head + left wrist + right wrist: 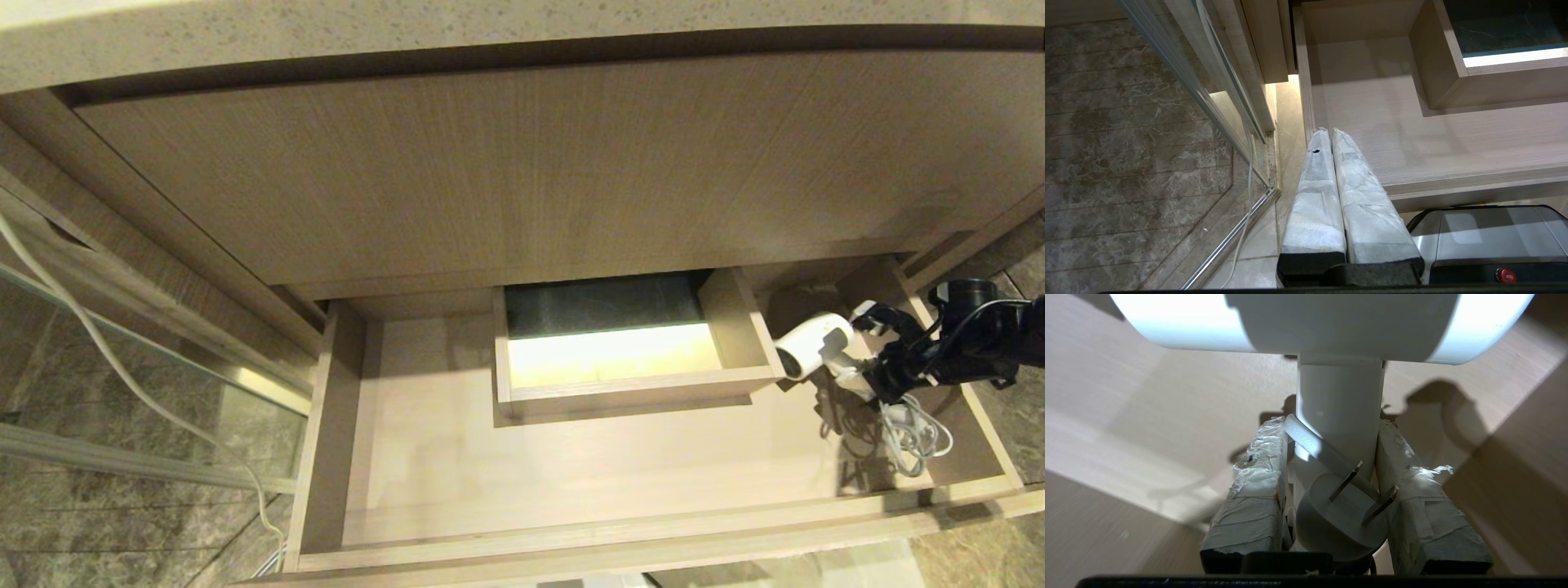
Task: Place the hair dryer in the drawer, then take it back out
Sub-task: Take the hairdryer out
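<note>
Hair dryer: we see the small white hair dryer with a stubby round barrel (812, 343) at the right end of the drawer, just beside the right wall of the boxed cut-out, its barrel pointing toward that box.
Handle: in the right wrist view the round white handle (1339, 416) runs straight down from the barrel into the claw.
Right gripper: we find the right gripper (867, 384) reaching in from the right side, its two tape-wrapped fingers (1249, 502) pressed against either side of the handle, so it is clamped on the hair dryer.
Plug: the flat white two-pin plug (1341, 514) sits between the same fingers, against the handle, with its cord crossing the handle at a slant.
Cord: the bundled white cord (914, 433) hangs in loose loops below the gripper, toward the drawer's front right corner; we cannot tell whether it rests on the floor.
Drawer: the wide, shallow, light-brown wood-grain drawer (571, 490) is pulled open beneath the tall wood-grain front panel (490, 180).
Cut-out: the boxed rectangular cut-out (629, 384) stands at the middle back of the drawer floor, lit brightly inside.
Left gripper: we see the left gripper (1331, 134) only in its own wrist view, over the drawer's left front corner, its padded fingers pressed together with nothing between them.
Surroundings: grey marbled floor tiles (1126, 143) and a thin white cable (122, 367) lie to the left of the cabinet.
</note>
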